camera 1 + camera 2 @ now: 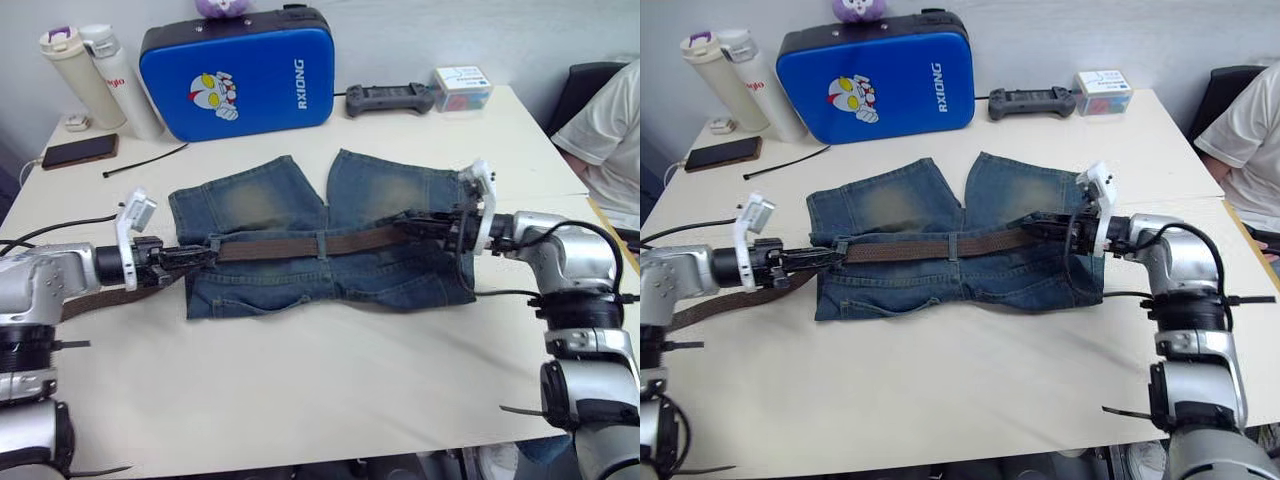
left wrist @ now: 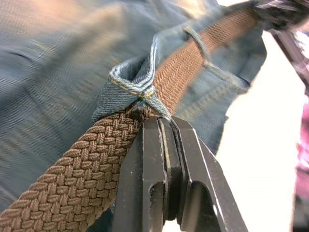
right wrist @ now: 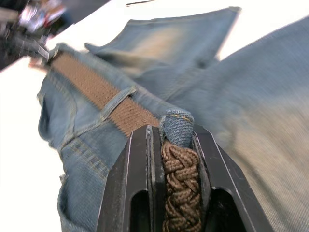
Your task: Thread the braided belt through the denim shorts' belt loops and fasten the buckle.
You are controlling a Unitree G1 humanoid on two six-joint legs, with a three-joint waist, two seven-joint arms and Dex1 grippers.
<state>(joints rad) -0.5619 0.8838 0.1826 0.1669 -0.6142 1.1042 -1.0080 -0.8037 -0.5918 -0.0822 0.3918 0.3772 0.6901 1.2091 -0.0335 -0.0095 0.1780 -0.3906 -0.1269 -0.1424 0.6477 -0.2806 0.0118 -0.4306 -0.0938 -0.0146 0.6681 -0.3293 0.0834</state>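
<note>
Braided belt lies along waistband of denim shorts, under belt loops. Right gripper clamped on belt; left gripper pinched closed at waistband corner. Feed slowly, anchor denim.

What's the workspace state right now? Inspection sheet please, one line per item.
Surface: cream table, front part bare.
Job's things: denim shorts at mid-table, waistband held up between the hands; braided belt runs along the waistband under belt loops, its tail trailing off past the robot's left arm. Buckle: not made out.
Clutter: blue case, two bottles, phone, black controller, small box, all along the far edge.
Hands: left hand shut beside the belt at the shorts' edge loop; right hand shut on the braided belt at a loop.
Cables: black cable near the phone.
Surroundings: seated person at the right.
</note>
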